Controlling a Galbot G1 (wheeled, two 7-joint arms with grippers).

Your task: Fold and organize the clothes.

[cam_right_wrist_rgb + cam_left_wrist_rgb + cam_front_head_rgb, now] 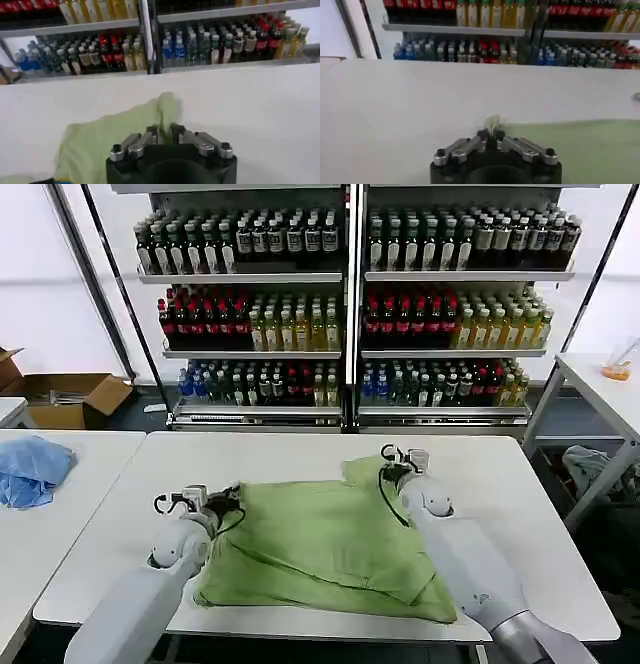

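A light green shirt lies spread on the white table, its near edge close to the table's front. My left gripper is shut on the shirt's far left corner; in the left wrist view a tuft of green cloth sticks up between the closed fingers of that gripper. My right gripper is shut on the far right corner, where the cloth bunches up. In the right wrist view the green fabric runs between the fingers of that gripper.
Shelves of bottles stand behind the table. A blue cloth lies on a second table at the left, a cardboard box on the floor behind it. Another table stands at the right.
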